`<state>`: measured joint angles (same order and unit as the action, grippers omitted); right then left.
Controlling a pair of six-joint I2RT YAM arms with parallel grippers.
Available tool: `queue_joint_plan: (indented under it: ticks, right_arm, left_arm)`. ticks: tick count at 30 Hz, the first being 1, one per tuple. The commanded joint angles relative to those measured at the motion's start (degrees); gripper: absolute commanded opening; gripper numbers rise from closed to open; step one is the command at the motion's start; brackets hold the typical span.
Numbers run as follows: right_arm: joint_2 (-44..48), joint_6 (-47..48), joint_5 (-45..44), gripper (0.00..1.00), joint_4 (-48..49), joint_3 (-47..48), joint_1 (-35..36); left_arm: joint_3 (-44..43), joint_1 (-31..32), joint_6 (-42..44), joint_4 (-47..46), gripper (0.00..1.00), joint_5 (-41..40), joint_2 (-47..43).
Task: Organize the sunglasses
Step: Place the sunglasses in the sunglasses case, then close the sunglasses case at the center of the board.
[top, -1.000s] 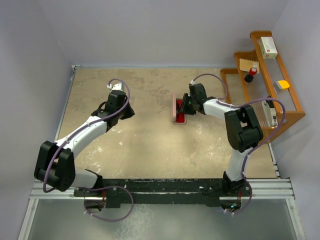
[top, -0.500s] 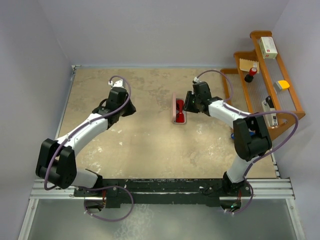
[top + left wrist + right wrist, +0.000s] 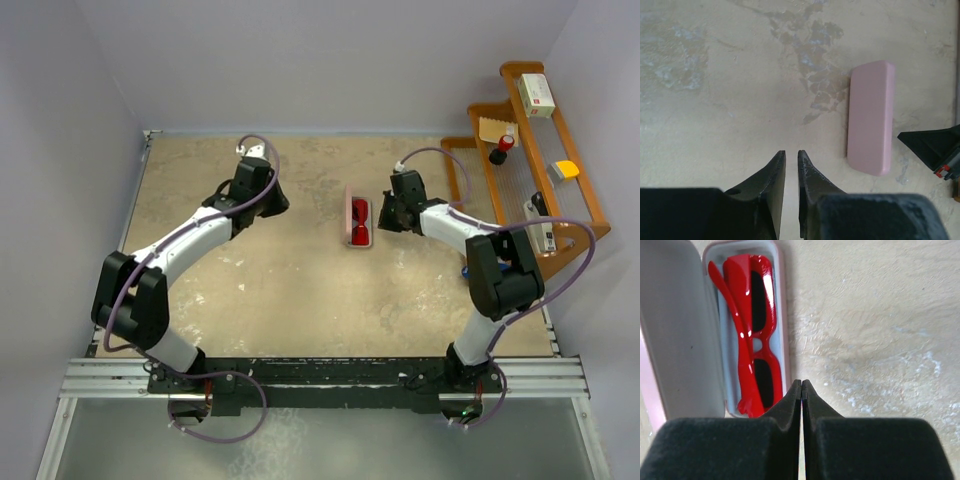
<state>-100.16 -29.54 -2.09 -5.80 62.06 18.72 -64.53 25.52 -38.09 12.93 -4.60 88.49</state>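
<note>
The red sunglasses lie folded in the tray of the open pink case, near the middle of the tabletop. Their long axis follows the case's own, running from the near side of the tabletop toward the far wall. The lenses face up and the folded temples lie on the lid side. The lid stands up on the left of the tray, its pale lining turned toward the glasses.

I can read no writing on the glasses or the case. A white box on the wooden rack at the right carries a red mark, but its lettering is too small to read.

The right arm bends at the elbow and reaches left, its claw pinched fully together on nothing, its tips just beside the case's right rim. The left arm stretches diagonally from the near left toward the case. Its claw is parted by a narrow slit with nothing between the fingers, well apart from the lid's pink back.
</note>
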Motion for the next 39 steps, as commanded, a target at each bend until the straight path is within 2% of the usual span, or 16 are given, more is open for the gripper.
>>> queue_joint_plan:
  ticks: [1, 13, 28, 39]
  right_arm:
    - [-2.59, 1.54, 1.67, 0.00, 3.69, 0.40, -1.44]
    - [-9.92, 3.36, 6.54, 0.00, 5.46, 4.74, -1.93]
    - [-10.91, 3.61, 10.00, 0.00, 6.50, 4.35, -1.93]
    - [-10.46, 3.86, 10.48, 0.00, 6.36, 3.27, -1.91]
  left_arm:
    - [-6.48, 1.65, 1.03, -0.82, 0.14, 0.89, 3.42]
    - [-14.84, 6.20, 2.08, 1.35, 0.16, 0.23, 12.39]
    - [-25.27, 12.01, 2.00, 4.63, 0.17, -0.45, 22.51]
    - [-26.12, 13.59, 0.23, 2.58, 0.15, 0.44, 25.79]
